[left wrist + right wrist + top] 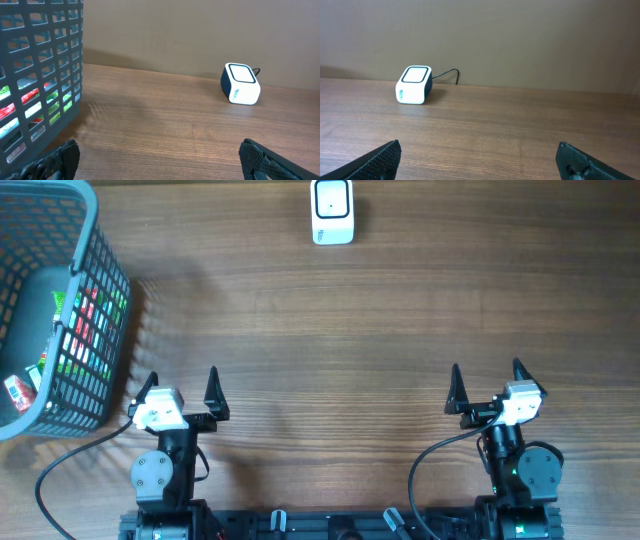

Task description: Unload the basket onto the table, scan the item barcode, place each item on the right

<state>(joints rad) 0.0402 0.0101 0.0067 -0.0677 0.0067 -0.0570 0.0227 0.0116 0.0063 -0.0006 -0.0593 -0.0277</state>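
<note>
Item location: we see the packets [88, 315] inside the basket [100, 240] at the table's [330, 330] left side; none is out on the table yet.
Item long axis: we cannot tell it through the mesh wall.
Scanner location: the scanner [332, 212] sits at the table's far edge, about midway between the two arms, window facing up.
Direction from fingers: the packets lie forward and to the left of the left fingers [214, 390], with the basket wall just beside them.
Nearer arm: we judge the left arm nearer; the right fingers [455, 390] are well apart from the basket.
Left fingers: spread wide, holding nothing.
Right fingers: spread wide, holding nothing.
Arm pose: both arms are folded back at the near edge, fingers raised and pointing toward the far side.
Coming move: we expect the left arm must rise over the basket rim and descend from above, since the wall blocks a level reach.
</note>
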